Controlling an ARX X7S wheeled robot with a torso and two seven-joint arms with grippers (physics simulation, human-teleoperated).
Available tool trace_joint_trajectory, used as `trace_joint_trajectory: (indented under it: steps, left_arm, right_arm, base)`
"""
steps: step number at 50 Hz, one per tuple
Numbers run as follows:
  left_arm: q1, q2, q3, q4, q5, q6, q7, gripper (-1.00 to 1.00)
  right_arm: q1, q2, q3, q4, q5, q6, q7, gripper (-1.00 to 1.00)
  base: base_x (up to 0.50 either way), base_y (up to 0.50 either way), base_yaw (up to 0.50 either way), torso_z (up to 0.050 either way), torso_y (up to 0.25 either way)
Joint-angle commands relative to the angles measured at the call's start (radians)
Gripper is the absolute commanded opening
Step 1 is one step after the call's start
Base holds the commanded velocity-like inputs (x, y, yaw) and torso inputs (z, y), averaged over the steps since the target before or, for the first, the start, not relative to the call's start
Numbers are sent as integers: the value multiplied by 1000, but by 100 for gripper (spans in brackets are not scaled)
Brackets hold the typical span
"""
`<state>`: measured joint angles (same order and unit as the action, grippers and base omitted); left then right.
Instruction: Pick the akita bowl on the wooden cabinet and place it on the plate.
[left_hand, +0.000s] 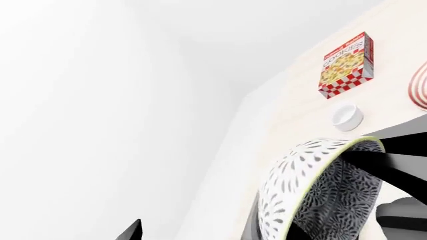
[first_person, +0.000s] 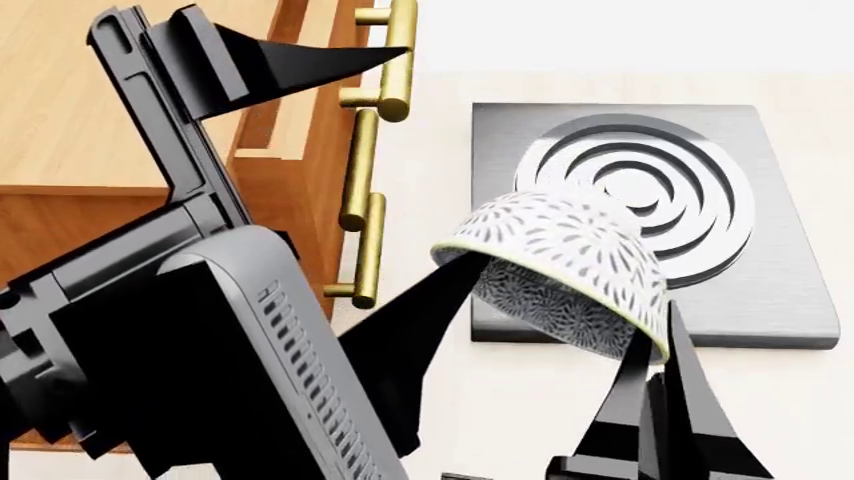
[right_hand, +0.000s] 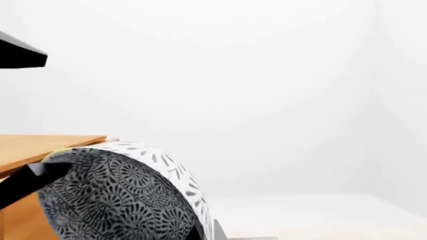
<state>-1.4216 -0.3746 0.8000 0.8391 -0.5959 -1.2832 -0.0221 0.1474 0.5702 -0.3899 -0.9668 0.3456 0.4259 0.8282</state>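
Currently the left end effector (first_person: 561, 290) pinches the akita bowl (first_person: 567, 265) by its rim, tilted above the stove (first_person: 761, 290), off the wooden cabinet (first_person: 80, 120); looks rigid, light, slick-glazed, so rim grip w/ firm squeeze suits.

Bright even render light; sharp focus, faint soft shadows, backgrounds washed white.

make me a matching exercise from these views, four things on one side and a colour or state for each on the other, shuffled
Things:
1. akita bowl
2. wooden cabinet
3. stove
4. cookies box

States:
A. dark square slab with a ringed burner
B. red and white checks, on the pale counter
C. tipped on its side, held off the counter
D. orange-brown wood, brass bar handles

Pairs: 1-C, 2-D, 3-A, 4-B
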Motion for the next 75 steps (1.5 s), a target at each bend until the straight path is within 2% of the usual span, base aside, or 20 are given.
trace_joint_trajectory:
  steps: [1, 13, 17, 21, 22, 23, 24, 25, 27, 28, 29, 30, 32, 41, 53, 61, 67, 70, 75]
  left_arm:
    - [3, -4, -5, -4, 12, 1, -16, 100]
    - [-2, 1, 3, -11, 10, 7, -20, 100]
    - [2, -2, -2, -7, 5, 4, -24, 100]
    - [5, -4, -8, -6, 2, 3, -28, 100]
    - [6, -5, -8, -6, 2, 4, -29, 100]
    - [7, -5, -8, -6, 2, 5, -30, 100]
    - [10, -6, -8, -5, 2, 6, -33, 100]
    - [11, -6, -7, -5, 2, 6, -34, 100]
    - [12, -7, -8, -5, 1, 6, -35, 100]
    - [12, -7, -11, -4, -2, 5, -35, 100]
    - [11, -7, -10, -5, -1, 5, -36, 100]
    - [12, -7, -12, -6, -2, 4, -36, 100]
    - [11, -7, -12, -7, -3, 4, -38, 100]
    - [15, -9, -12, -9, -6, 5, -44, 100]
    - [21, -4, -28, -15, -26, -6, -49, 100]
    - [25, -1, -32, -28, -43, -10, -42, 100]
    - [14, 0, -17, -32, -36, -5, -45, 100]
    - [14, -1, -12, -32, -33, 2, -48, 100]
    - [19, -9, -9, -33, -30, 9, -51, 100]
  right_arm:
    - [-5, -1, 50, -1, 29, 15, 33, -100]
    - [-35, -6, 129, -18, 63, -4, 88, -100]
    - [-72, -31, 219, 4, 150, -50, 118, -100]
    - [-62, -33, 253, 8, 201, -14, 154, -100]
    - [-46, -33, 269, 4, 246, 51, 201, -100]
    - [-56, -32, 261, 12, 216, -1, 165, -100]
    - [-33, -27, 279, 11, 266, 91, 229, -100]
    - [-51, -30, 279, 11, 245, 37, 197, -100]
    - [-43, -31, 309, 1, 287, 86, 251, -100]
    - [-15, -20, 319, -7, 329, 169, 308, -100]
    - [-40, -24, 315, -12, 293, 96, 262, -100]
    - [-6, -23, 318, -5, 322, 170, 315, -100]
    - [-22, -28, 326, -7, 308, 118, 291, -100]
    - [-49, -20, 440, -38, 424, 140, 381, -100]
    - [-130, -52, 499, -29, 469, 9, 325, -100]
    - [-144, -41, 507, -25, 488, -8, 310, -100]
    - [-185, -27, 580, -34, 556, -63, 294, -100]
    - [-240, -56, 645, -29, 633, -188, 190, -100]
    - [-281, -66, 693, -33, 681, -259, 140, -100]
  base:
    - [0, 0, 0, 0, 0]
    - [0, 0, 0, 1, 1]
    - [0, 0, 0, 0, 0]
    - [0, 0, 0, 0, 0]
    - [0, 0, 0, 0, 0]
    - [0, 0, 0, 0, 0]
    - [0, 0, 0, 0, 0]
    - [0, 0, 0, 0, 0]
    - [0, 0, 0, 0, 0]
    - [0, 0, 0, 0, 0]
    - [0, 0, 0, 0, 0]
    - [0, 0, 0, 0, 0]
    - [0, 0, 0, 0, 0]
    - [0, 0, 0, 0, 0]
    - [0, 0, 0, 0, 1]
    - [0, 0, 0, 0, 0]
    - [0, 0, 0, 0, 0]
    - [0, 0, 0, 0, 0]
    - [0, 0, 0, 2, 0]
